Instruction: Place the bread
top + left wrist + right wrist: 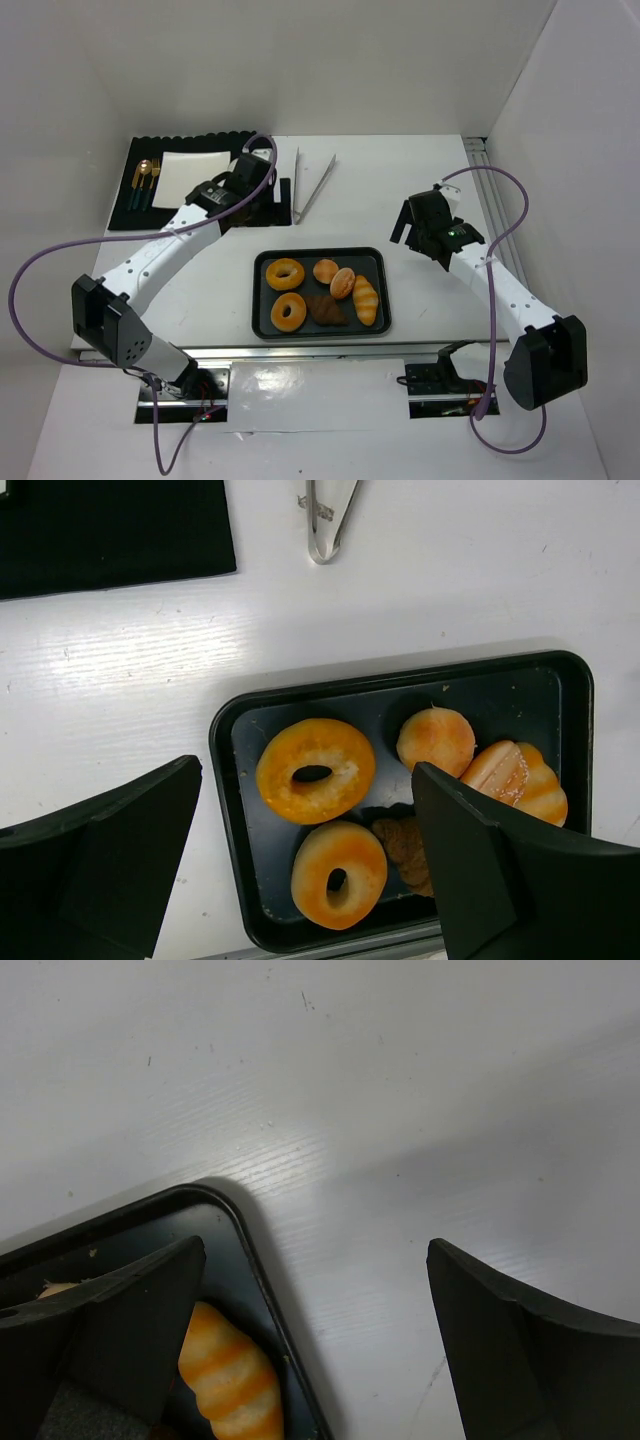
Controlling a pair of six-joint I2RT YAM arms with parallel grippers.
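A dark tray in the table's middle holds several breads: two ring breads, a round bun, a striped bun, a striped long roll and a brown pastry. My left gripper is open and empty, above the table behind the tray's far left corner. In the left wrist view the tray and ring breads lie below the open gripper. My right gripper is open and empty beside the tray's far right corner; its wrist view shows the long roll.
Metal tongs lie behind the tray; they also show in the left wrist view. A black mat at the far left carries a white square plate and gold cutlery. White walls enclose the table.
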